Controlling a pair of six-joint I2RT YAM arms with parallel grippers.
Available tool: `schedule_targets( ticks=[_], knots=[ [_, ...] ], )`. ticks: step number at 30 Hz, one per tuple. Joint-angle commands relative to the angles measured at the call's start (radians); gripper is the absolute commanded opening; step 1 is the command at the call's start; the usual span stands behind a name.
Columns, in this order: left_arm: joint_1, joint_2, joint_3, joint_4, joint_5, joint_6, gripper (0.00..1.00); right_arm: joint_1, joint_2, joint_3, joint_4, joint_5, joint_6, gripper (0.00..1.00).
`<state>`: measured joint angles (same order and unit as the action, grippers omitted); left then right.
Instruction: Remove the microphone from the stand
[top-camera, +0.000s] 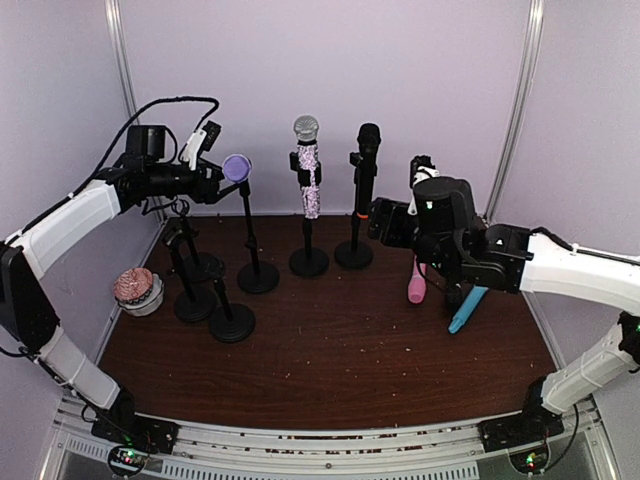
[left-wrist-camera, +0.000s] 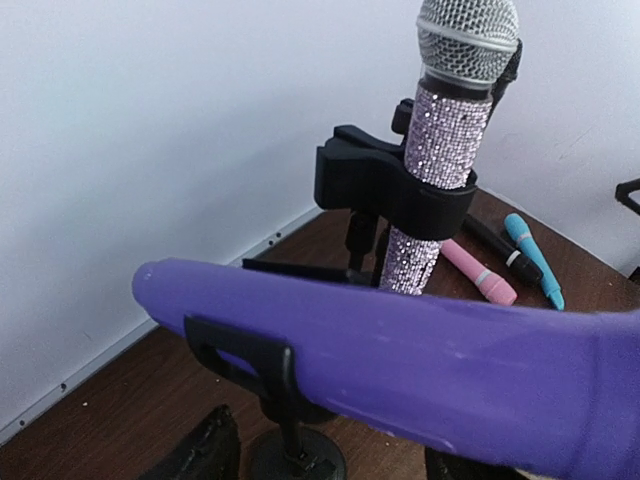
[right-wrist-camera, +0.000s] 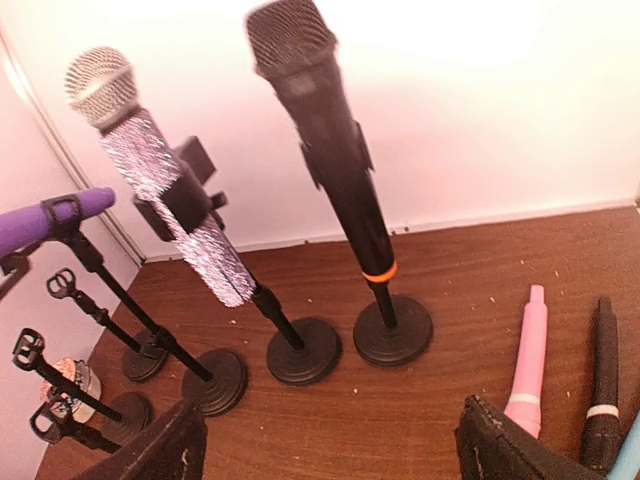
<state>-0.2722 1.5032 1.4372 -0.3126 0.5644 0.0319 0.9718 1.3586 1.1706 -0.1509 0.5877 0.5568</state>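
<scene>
Left wrist view: purple microphone (left-wrist-camera: 420, 350) lies in its stand clip (left-wrist-camera: 245, 360), likely light, stiff, slick; take its body behind the clip. Whether left fingers (left-wrist-camera: 200, 455) grip it is unclear; right fingers (right-wrist-camera: 150, 450) spread open.

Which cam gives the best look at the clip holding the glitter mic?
Left wrist. The black clip sits close and sharp mid-frame, wrapped around the glitter microphone. The right wrist view shows it smaller, from the side and a bit soft. In the top view it is only a tiny dark patch at the back.
</scene>
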Motion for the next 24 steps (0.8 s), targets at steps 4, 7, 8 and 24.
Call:
schedule_targets(
  ticks=[4,7,8,24],
  knots=[
    [0.025,0.119,0.088,-0.064,0.165,0.094,0.66,0.029,-0.065,0.050,0.049,-0.071,-0.155,0.88],
    [0.027,0.136,0.067,-0.033,0.182,0.106,0.66,0.043,-0.062,0.083,0.028,-0.097,-0.179,0.88],
    [0.026,0.146,0.068,-0.029,0.185,0.110,0.65,0.047,-0.056,0.099,0.019,-0.102,-0.187,0.88],
    [0.035,0.279,0.129,0.113,0.235,0.016,0.46,0.107,-0.118,0.091,-0.073,-0.078,-0.187,0.80]
  ],
)
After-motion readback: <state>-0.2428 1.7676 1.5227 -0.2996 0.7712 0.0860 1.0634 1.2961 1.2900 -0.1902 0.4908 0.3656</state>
